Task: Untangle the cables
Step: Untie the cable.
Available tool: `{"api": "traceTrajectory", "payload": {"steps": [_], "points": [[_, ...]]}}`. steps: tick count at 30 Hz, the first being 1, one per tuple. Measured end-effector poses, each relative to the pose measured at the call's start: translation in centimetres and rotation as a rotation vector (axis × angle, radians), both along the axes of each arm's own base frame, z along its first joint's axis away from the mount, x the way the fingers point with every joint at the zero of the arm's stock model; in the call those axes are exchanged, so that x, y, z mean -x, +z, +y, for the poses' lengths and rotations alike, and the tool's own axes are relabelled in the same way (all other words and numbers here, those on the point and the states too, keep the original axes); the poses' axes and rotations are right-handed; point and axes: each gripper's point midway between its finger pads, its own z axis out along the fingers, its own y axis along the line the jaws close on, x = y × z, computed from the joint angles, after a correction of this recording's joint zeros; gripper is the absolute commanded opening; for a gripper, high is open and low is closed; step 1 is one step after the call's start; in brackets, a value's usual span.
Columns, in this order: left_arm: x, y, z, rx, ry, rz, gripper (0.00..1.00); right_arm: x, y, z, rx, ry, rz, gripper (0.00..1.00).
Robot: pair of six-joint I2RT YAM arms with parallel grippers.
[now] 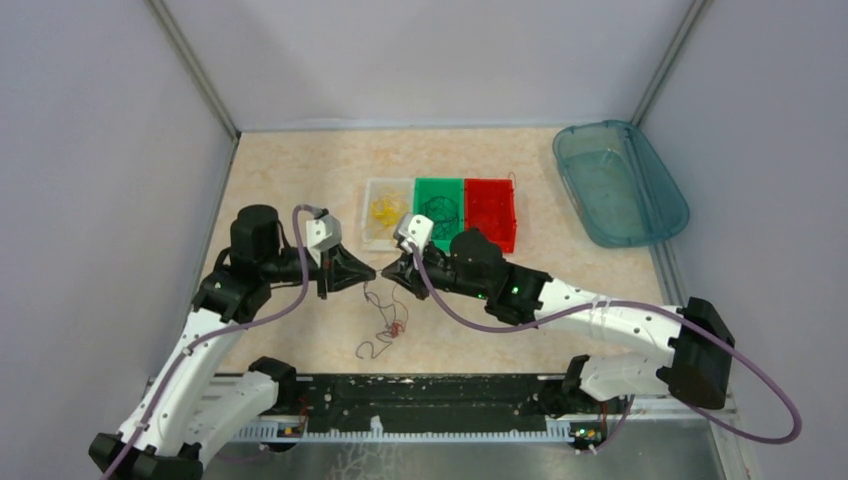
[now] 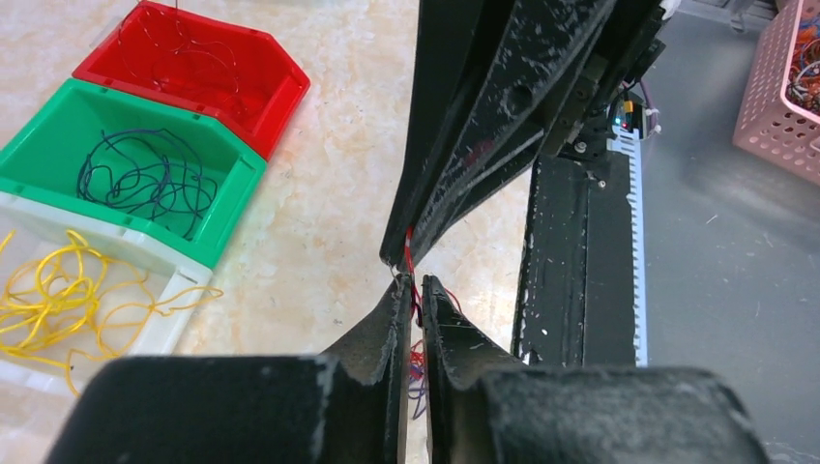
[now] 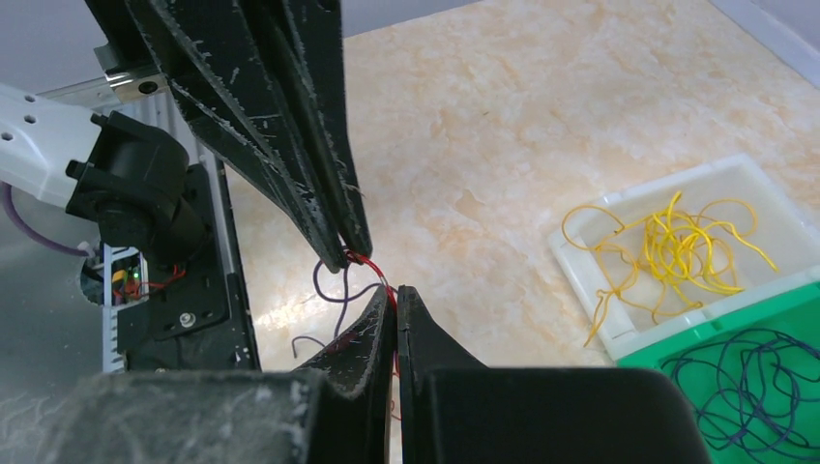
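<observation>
A small tangle of red and purple cables (image 1: 387,325) hangs between my two grippers down to the table. My left gripper (image 1: 371,272) is shut on a red cable (image 2: 410,263) at its fingertips (image 2: 416,287). My right gripper (image 1: 389,271) is shut on the same red cable (image 3: 374,269) at its fingertips (image 3: 395,293), tip to tip with the left. A purple cable (image 3: 334,290) loops below them. Yellow cables (image 1: 384,212) lie in the white bin (image 1: 371,240), dark cables (image 1: 438,208) in the green bin (image 1: 440,184), and thin red cables in the red bin (image 1: 490,236).
The three bins stand in a row just behind the grippers. A teal tray (image 1: 620,180) sits at the back right. A black rail (image 1: 420,395) runs along the near table edge. A pink basket (image 2: 783,87) of wires stands off the table.
</observation>
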Motion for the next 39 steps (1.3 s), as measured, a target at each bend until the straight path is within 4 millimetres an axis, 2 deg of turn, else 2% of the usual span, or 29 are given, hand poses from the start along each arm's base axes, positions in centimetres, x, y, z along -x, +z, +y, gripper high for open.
{"api": "traceTrajectory", "payload": {"steps": [5, 9, 16, 17, 20, 22, 25, 29, 31, 32, 35, 39], "points": [[0.7, 0.0, 0.4, -0.018, -0.018, -0.061, 0.09, 0.0, 0.6, -0.5, -0.007, -0.016, -0.003, 0.0], [1.3, -0.6, 0.8, -0.042, -0.035, -0.073, 0.0, -0.2, 0.6, -0.7, -0.005, -0.026, -0.004, 0.0], [1.7, -0.4, 0.9, -0.041, -0.039, -0.09, 0.0, -0.2, 0.4, -0.7, 0.002, -0.032, 0.002, 0.0], [1.8, -0.4, 0.9, -0.04, -0.039, -0.091, 0.02, -0.2, 0.4, -0.8, 0.002, -0.034, 0.003, 0.0], [1.8, -0.4, 0.9, -0.039, -0.04, -0.086, 0.33, -0.2, 0.4, -0.8, 0.001, -0.034, 0.007, 0.0], [2.0, -0.3, 0.9, -0.034, -0.043, -0.076, 0.44, -0.2, 0.4, -0.7, -0.002, -0.035, 0.013, 0.0], [2.3, -0.2, 0.7, -0.018, -0.052, -0.034, 0.45, -0.1, 0.5, -0.7, -0.012, -0.033, 0.02, 0.0], [2.7, -0.5, 0.4, 0.007, -0.06, 0.028, 0.33, 0.2, 1.2, -0.6, -0.039, -0.026, 0.029, 0.0], [2.7, -0.9, 0.3, 0.013, -0.061, 0.059, 0.3, 0.3, 1.6, -0.5, -0.055, -0.021, 0.035, 0.0], [2.7, -1.0, 0.2, 0.013, -0.06, 0.07, 0.31, 0.4, 1.8, -0.5, -0.063, -0.018, 0.039, 0.0], [2.5, -1.5, 0.2, 0.013, -0.054, 0.084, 0.47, 0.6, 2.1, -0.3, -0.084, -0.012, 0.053, 0.0], [2.2, -1.9, 0.0, 0.021, -0.027, 0.122, 0.49, 0.7, 2.8, -0.1, -0.113, -0.004, 0.06, 0.0]]}}
